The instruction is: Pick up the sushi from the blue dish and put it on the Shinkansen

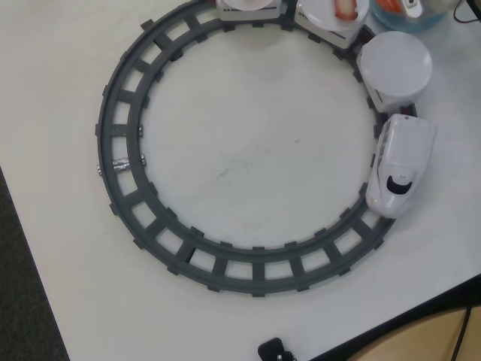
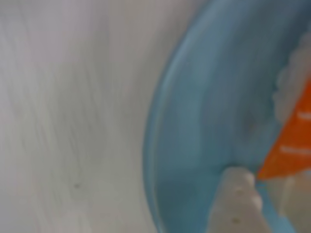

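Up close, wrist view, fingers (image 2: pixel 265 204) apart beside sushi (image 2: pixel 291 141) in blue dish (image 2: pixel 204 136), overhead Shinkansen and part of dish

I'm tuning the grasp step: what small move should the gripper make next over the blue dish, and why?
Probably ease a little further toward the sushi, then close. The wrist view shows a pale fingertip low inside the blue dish, right beside the orange piece but not clearly around it. The blur hides how the jaws stand.

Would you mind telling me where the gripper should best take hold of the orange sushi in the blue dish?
Probably across the sushi's narrow orange-and-white sides, coming down from above. It lies inside the blue dish, whose raised rim blocks a low sideways approach. The wrist view is blurred, so its exact shape is unclear.
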